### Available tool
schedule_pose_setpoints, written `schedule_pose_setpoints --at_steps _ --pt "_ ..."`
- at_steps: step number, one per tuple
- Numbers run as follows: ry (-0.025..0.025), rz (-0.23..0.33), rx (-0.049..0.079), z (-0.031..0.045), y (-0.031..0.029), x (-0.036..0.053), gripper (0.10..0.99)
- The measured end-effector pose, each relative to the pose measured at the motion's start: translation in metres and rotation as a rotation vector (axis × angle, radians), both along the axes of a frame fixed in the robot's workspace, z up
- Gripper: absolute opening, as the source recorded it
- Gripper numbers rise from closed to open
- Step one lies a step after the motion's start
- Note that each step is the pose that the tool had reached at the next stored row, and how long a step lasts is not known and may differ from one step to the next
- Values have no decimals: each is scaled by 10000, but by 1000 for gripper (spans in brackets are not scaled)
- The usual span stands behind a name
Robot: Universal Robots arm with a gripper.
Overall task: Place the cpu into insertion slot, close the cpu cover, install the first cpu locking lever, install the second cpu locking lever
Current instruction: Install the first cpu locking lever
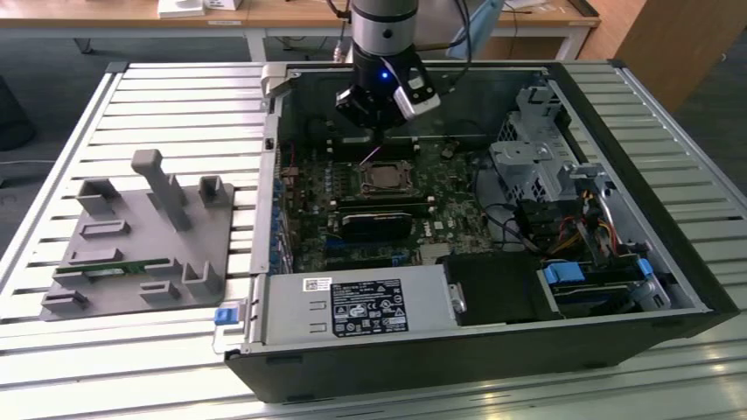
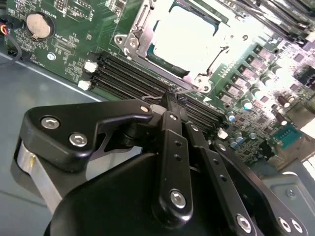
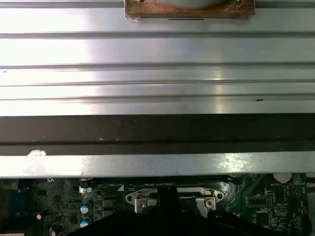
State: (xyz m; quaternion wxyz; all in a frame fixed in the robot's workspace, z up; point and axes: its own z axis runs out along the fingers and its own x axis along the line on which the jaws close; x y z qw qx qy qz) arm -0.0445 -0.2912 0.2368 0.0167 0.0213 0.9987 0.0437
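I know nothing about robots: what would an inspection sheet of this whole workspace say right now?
Surface: slatted metal table.
Job's things: pale silver square cpu seated in the silver-rimmed insertion slot; thin silver cpu cover frames it.
Clutter: grey fixture block beside the open black computer case.
Grippers: black gripper shut, tips just beside the socket.
Cables: coloured wires by the drive bays.
Surroundings: wooden desks behind.

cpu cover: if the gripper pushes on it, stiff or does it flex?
The cpu cover looks like a thin metal frame, so probably springy rather than rigid. It appears to lie around the cpu, so a push would likely pivot it, not slide it.
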Motion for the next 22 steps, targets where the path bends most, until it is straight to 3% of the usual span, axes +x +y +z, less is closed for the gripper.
schedule_pose_setpoints --at_steps 5,15,22 --pt "10 -1 0 -48 13 44 106" --pt "81 1 0 -141 31 200 106" --pt "91 0 1 -226 33 243 106"
